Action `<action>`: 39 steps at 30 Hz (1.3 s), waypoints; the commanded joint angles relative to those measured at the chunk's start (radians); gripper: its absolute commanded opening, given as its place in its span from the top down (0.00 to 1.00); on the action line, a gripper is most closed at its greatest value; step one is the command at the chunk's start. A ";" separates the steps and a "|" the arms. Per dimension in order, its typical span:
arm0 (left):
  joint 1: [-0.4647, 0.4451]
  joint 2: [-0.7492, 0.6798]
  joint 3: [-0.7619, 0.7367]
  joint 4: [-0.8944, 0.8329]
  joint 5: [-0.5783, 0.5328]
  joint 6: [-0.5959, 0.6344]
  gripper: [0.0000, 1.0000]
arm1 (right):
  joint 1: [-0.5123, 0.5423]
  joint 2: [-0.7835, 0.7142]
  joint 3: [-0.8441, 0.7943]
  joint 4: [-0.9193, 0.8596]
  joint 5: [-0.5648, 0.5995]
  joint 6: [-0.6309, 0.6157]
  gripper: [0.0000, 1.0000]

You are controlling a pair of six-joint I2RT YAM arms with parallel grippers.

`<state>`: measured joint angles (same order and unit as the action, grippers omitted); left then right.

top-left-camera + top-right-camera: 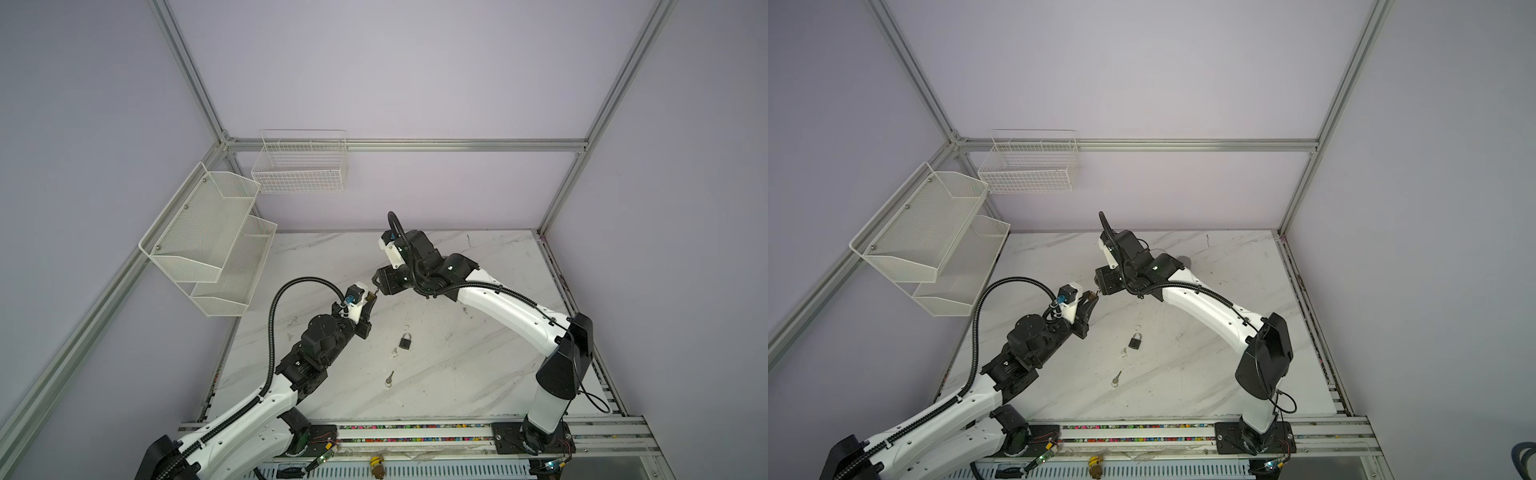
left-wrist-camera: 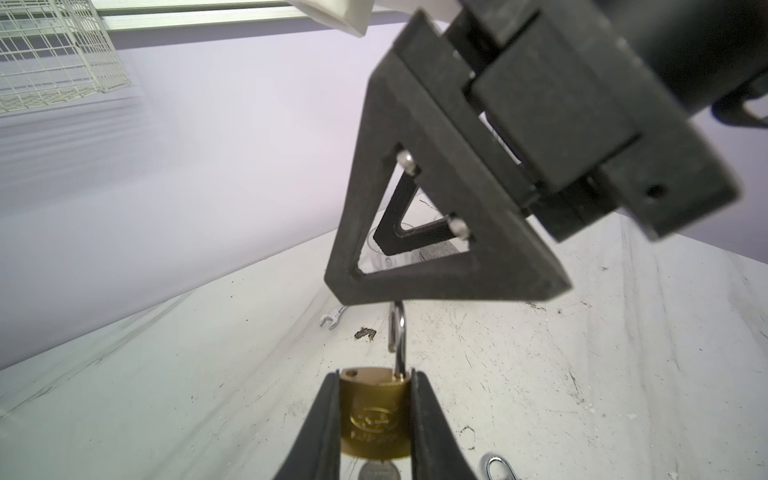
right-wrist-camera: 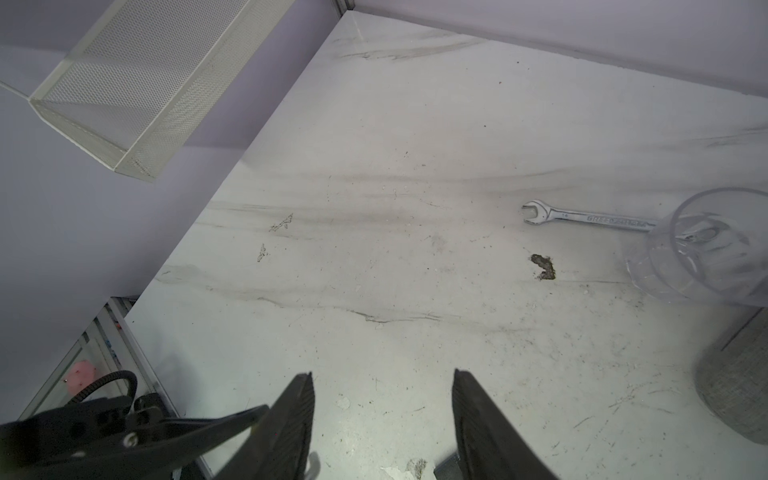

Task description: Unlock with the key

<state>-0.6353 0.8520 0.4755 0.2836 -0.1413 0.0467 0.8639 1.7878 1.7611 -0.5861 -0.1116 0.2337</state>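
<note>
Key under padlock, edge-cropped

White wire basket is hung on the back wall; two-tier mesh shelf is mounted on the left wall. A wrench is laid on the marbled table, one end seen through a clear glass. A dark stain is seen near the wrench.

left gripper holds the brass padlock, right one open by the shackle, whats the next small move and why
Probably draw the right gripper back, clear of the shackle: its jaws stand apart, empty, and the brass padlock clamped in the left gripper shows one shackle leg already out of the body, seemingly unlocked.
</note>
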 commanded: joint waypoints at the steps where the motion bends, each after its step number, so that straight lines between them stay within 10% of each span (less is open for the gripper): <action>1: 0.002 -0.010 -0.036 0.072 -0.012 0.024 1.00 | 0.002 -0.006 0.009 -0.051 0.000 -0.042 0.44; 23: 0.003 0.026 -0.010 0.035 -0.073 -0.050 1.00 | -0.004 -0.106 -0.121 -0.032 0.094 -0.037 0.37; 39: 0.030 0.188 0.238 -0.574 -0.182 -0.545 1.00 | -0.005 -0.229 -0.344 0.103 0.199 0.085 0.35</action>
<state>-0.6147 1.0225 0.5777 -0.1677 -0.2951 -0.3595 0.8619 1.5906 1.4429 -0.5217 0.0422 0.2840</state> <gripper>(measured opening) 0.225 0.650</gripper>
